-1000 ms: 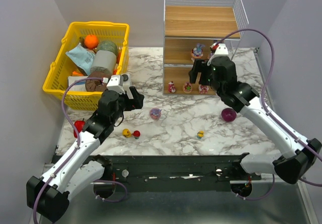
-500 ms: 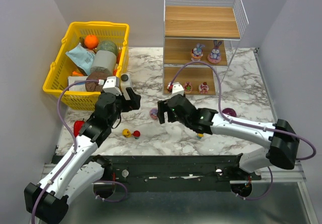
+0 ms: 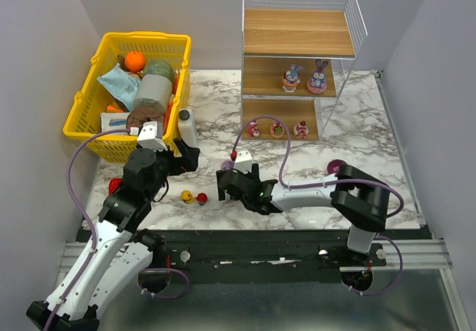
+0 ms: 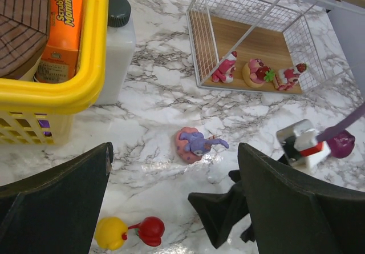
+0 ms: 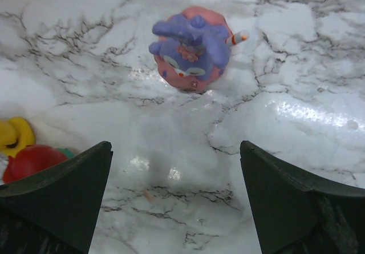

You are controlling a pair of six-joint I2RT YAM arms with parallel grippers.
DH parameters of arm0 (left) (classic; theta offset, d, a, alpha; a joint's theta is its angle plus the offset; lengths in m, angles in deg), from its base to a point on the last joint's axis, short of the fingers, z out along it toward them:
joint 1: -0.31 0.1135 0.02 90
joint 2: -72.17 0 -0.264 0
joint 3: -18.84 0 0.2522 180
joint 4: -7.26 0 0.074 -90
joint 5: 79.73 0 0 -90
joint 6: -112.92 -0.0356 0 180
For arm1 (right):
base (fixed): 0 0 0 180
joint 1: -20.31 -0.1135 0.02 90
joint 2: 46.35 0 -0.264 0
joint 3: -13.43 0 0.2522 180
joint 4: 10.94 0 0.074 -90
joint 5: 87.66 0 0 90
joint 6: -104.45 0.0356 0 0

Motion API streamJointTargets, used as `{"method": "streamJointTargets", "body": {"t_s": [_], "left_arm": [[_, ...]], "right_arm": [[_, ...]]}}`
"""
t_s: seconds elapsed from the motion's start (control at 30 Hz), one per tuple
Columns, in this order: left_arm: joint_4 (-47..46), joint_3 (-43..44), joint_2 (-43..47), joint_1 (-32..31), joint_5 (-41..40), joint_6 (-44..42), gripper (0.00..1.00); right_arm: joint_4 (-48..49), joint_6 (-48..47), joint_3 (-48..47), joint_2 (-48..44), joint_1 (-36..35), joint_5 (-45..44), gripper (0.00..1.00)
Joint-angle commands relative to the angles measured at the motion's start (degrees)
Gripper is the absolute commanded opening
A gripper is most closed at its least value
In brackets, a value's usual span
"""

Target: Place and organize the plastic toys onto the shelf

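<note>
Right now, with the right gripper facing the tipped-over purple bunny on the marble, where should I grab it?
Probably the round pink base. The purple bunny lies tipped on its side with its ears and a small stick jutting out, so the body offers uneven faces. Bring the open right gripper forward and down, with one finger on each side of the base.

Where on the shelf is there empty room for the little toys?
The top board is all bare. The middle board is free left of the two purple bunnies. The bottom board is crowded along its front, where three tiny toys stand in a row.
</note>
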Motion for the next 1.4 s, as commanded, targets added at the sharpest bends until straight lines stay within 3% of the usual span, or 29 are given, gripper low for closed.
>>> {"method": "streamJointTargets", "body": {"t_s": [0.0,0.17,0.5,0.73,0.97,1.17,1.27,1.3,1.37], "left_arm": [[5.0,1.4,0.9,0.3,2.4,2.1,0.99],[6.2,-2.0,2.5,0.3,3.2,5.5,0.99],[10.4,-2.1,6.7,0.2,2.4,6.4,0.99],[11.5,-3.6,13.9,0.1,0.4,7.3,0.99],[10.5,-3.8,12.8,0.1,2.7,6.2,0.99],[10.3,-3.9,13.4,0.1,3.5,6.0,0.99],[10.1,-4.0,13.8,0.1,3.2,5.9,0.99],[10.2,-4.0,13.7,0.1,3.2,6.0,0.99],[10.5,-3.9,13.6,0.1,2.8,6.1,0.99]], "right_arm": [[11.1,3.1,2.6,5.8,-1.3,-8.3,1.0],[10.9,4.2,0.6,11.4,-1.3,-14.6,0.99],[10.0,4.2,-5.0,21.3,-1.3,-18.7,0.96],[4.7,9.9,-12.0,27.4,-1.1,-19.0,0.93],[-4.7,19.1,-14.8,28.9,-0.2,-19.4,0.88],[-6.4,21.1,-15.2,29.5,0.5,-19.6,0.74],[-6.8,23.1,-14.2,28.5,0.5,-19.7,0.54],[-6.8,24.3,-12.3,26.7,0.4,-19.7,0.43],[-6.3,24.5,-10.7,24.6,0.5,-20.2,0.37]]}}
